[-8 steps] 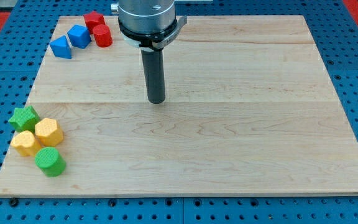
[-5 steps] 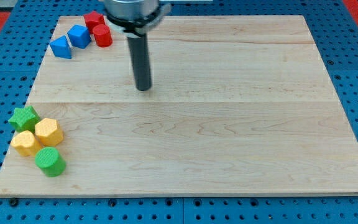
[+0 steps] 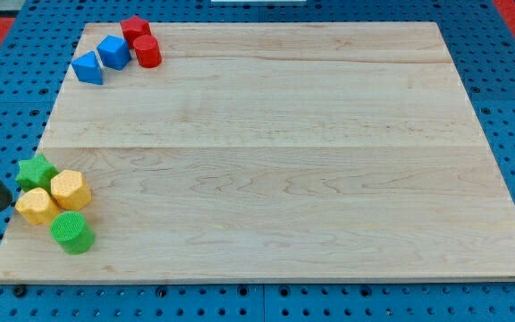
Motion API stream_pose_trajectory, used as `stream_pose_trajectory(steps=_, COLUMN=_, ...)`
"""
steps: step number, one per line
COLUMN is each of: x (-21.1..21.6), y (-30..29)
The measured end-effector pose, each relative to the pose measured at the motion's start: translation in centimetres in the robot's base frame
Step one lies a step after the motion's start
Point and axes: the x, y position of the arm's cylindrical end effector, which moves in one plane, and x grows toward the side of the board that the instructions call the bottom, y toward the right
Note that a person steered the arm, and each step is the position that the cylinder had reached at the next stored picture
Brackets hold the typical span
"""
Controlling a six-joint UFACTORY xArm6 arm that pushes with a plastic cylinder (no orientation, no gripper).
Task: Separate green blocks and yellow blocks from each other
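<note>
A green star block, a yellow hexagonal block, a second yellow block and a green cylinder sit bunched together at the board's lower left. The rod comes in from the view's left edge. My tip is just off the board's left edge, close beside the green star and the second yellow block. I cannot tell whether it touches them.
Two blue blocks and two red blocks sit grouped at the board's top left corner. The wooden board lies on a blue pegboard surface.
The rod has swept from the upper middle of the board down to the view's far left, beside the green and yellow cluster. The green star has turned and shifted slightly to the right; no other block has moved.
</note>
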Motion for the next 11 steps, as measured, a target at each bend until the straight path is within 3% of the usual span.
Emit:
stream_pose_trajectory(steps=2, x=-0.1, y=9.1)
stream_pose_trajectory(steps=3, x=-2.2, y=9.8)
stream_pose_trajectory(steps=4, x=-1.1, y=11.0)
stream_pose_trajectory(steps=5, x=1.7, y=7.0)
stream_pose_trajectory(steps=6, x=4.4, y=9.4)
stream_pose_trajectory(steps=7, x=2.2, y=16.9)
stream_pose_trajectory(steps=8, x=-2.7, y=20.5)
stream_pose_trajectory(steps=10, x=5.9, y=26.5)
stream_pose_trajectory(steps=11, x=6.0, y=19.6)
